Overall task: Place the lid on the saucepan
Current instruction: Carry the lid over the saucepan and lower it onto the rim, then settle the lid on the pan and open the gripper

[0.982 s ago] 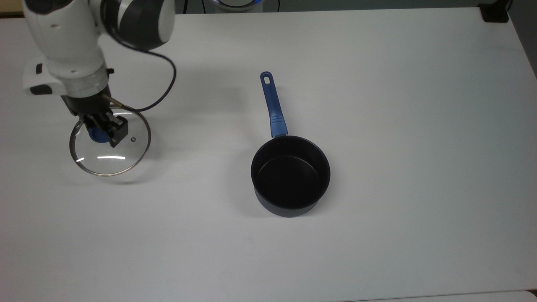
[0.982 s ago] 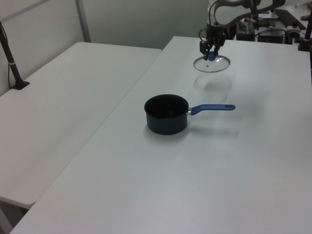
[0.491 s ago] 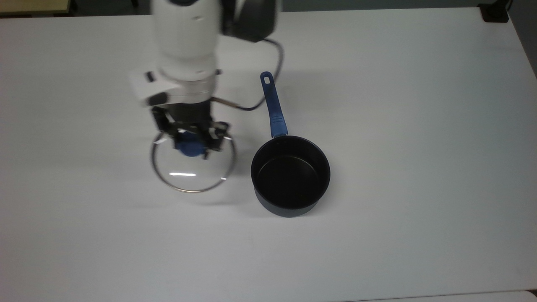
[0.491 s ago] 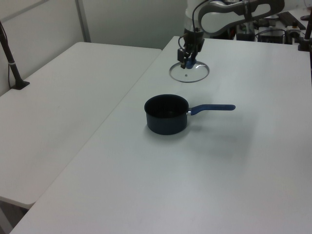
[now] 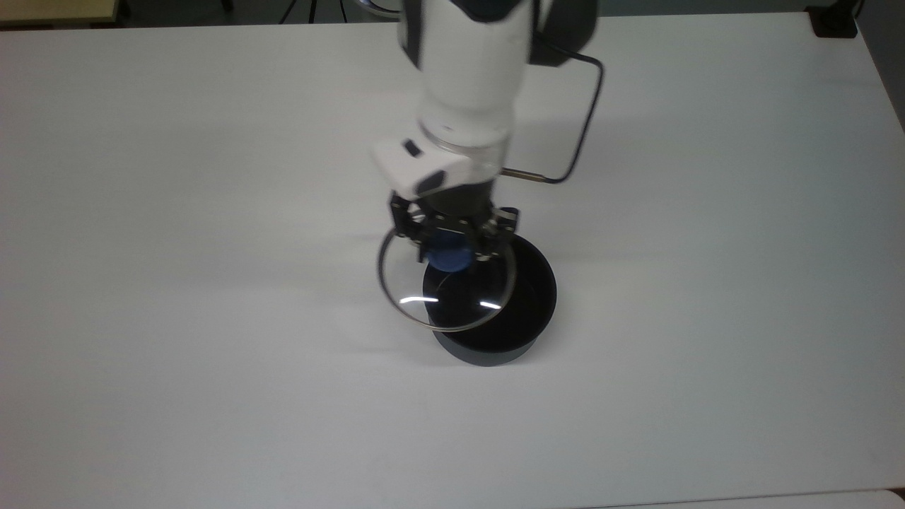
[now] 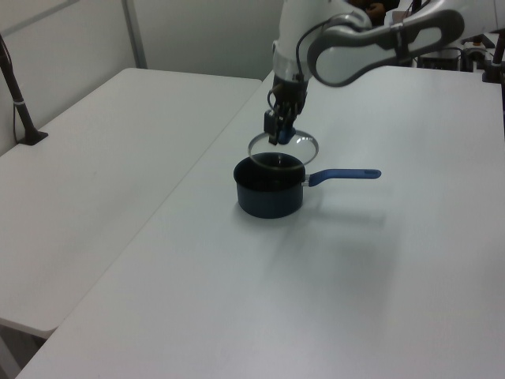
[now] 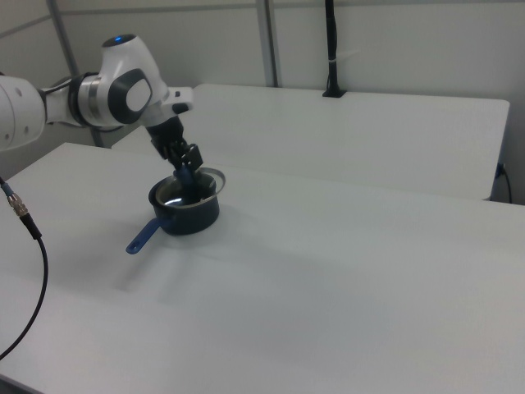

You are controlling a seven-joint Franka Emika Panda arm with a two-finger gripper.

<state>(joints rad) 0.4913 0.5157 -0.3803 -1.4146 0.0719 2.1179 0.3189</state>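
The gripper (image 5: 450,237) is clenched on the blue knob (image 5: 447,256) of the glass lid (image 5: 445,293), holding it in the air over the saucepan (image 5: 520,311), overhanging toward the top view's left. The saucepan's blue handle (image 6: 343,174) points toward the left view's right. The white table (image 5: 707,283) spreads bare on all sides, edges well apart.

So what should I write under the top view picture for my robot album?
The gripper holds the glass lid by its blue knob, just above the saucepan, not yet centred.
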